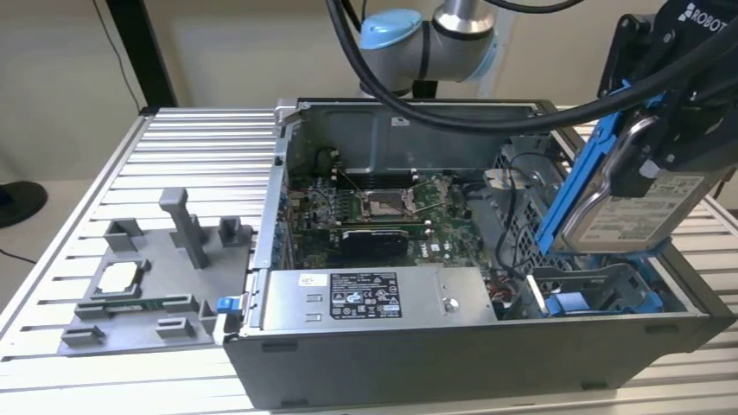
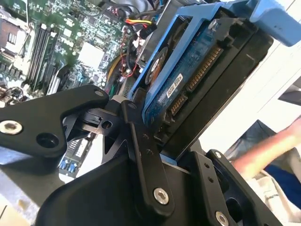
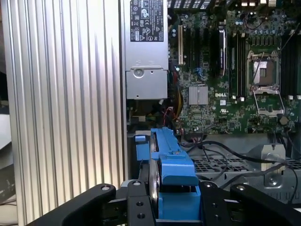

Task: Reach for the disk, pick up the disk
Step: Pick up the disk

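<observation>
Above the open grey computer case (image 1: 461, 363), over its blue drive bay (image 1: 600, 298) at the exterior view's right, the black robot hand (image 1: 675, 147) is clamped on the disk (image 1: 628, 216), a flat silver metal hard drive with a white label and bright blue plastic rails. It hangs clear of the bay, nearly upright, long axis running from the hand down toward the case. In both wrist views the black fingers (image 2: 141, 150) press its blue-railed sides (image 3: 174, 188).

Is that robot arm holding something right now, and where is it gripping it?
Yes. The gripper holds the disk, clamped across its flat faces at one end, lifted above the open computer case.
</observation>
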Controlling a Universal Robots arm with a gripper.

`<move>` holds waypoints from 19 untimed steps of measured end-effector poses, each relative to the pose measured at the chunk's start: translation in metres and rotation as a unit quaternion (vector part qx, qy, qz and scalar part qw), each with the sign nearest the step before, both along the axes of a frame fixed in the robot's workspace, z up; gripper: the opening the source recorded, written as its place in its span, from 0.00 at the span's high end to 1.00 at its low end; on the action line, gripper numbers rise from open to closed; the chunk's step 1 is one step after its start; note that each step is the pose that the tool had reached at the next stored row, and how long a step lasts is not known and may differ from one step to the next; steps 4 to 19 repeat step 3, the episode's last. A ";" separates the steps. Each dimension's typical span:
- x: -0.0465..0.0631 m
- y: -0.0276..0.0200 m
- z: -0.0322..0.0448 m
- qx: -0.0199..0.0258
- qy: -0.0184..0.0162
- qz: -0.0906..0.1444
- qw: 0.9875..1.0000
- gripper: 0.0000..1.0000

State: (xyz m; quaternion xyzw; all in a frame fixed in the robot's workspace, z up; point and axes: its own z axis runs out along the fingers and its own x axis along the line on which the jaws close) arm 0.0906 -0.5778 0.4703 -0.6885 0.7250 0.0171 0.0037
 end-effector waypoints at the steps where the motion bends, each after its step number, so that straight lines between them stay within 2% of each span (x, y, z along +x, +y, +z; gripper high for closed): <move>1: 0.000 -0.0002 0.0000 0.000 0.000 -0.001 1.000 1.00; 19: 0.000 -0.0002 0.0000 0.000 0.000 -0.001 1.000 1.00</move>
